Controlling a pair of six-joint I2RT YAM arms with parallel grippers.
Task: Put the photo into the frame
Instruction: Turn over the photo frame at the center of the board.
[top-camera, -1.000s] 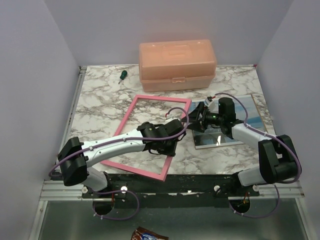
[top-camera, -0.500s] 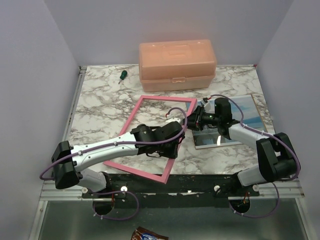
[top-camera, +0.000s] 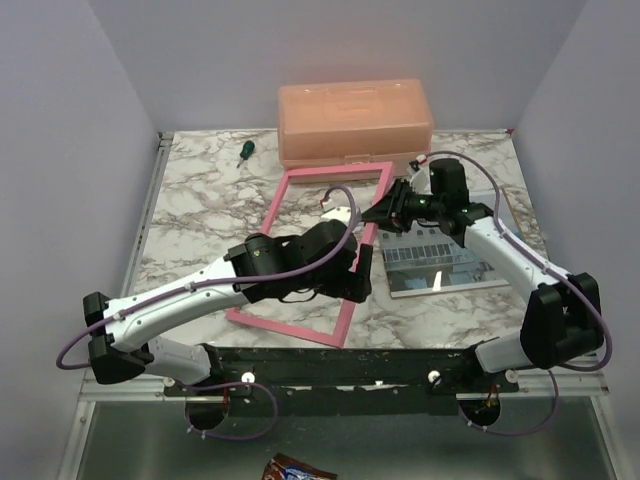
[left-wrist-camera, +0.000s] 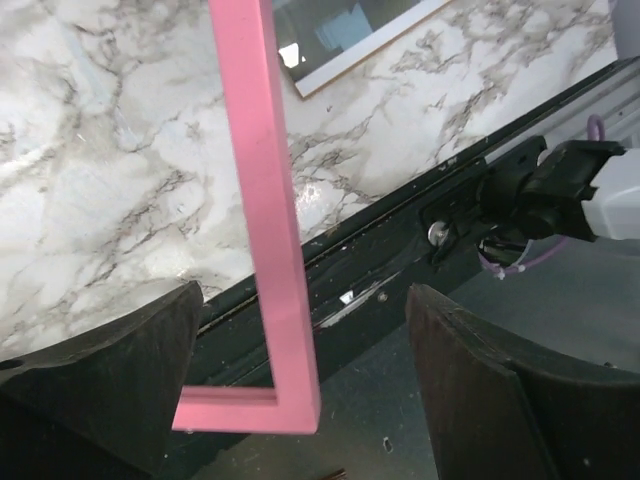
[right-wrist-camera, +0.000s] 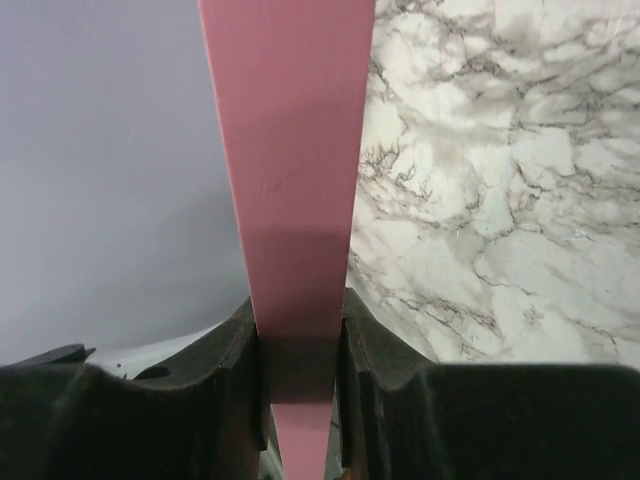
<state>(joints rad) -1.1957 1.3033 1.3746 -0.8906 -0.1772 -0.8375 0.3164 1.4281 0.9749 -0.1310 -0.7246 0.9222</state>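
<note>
**Q:** Two grippers at one frame (top-camera: 272, 208). Which with a hold?

**A:** Right gripper (right-wrist-camera: 298, 350) only, fingers pinched flat on the far part of the right-hand rail. Left gripper (left-wrist-camera: 300, 340) spread wide, astride the same rail toward the near corner, clear of it on both sides.

**Q:** Handling?

**A:** Probably light, thin and stiff. Open centre, so best taken by a rail. Likely to swing from a single pinch.

**Q:** Orientation and place?

**A:** Pink face up, long axis near-to-far, leaning slightly right. Near corner out over the edge of the table (top-camera: 200, 200). Photo (top-camera: 440, 265) flat on the marble just to the right.
</note>
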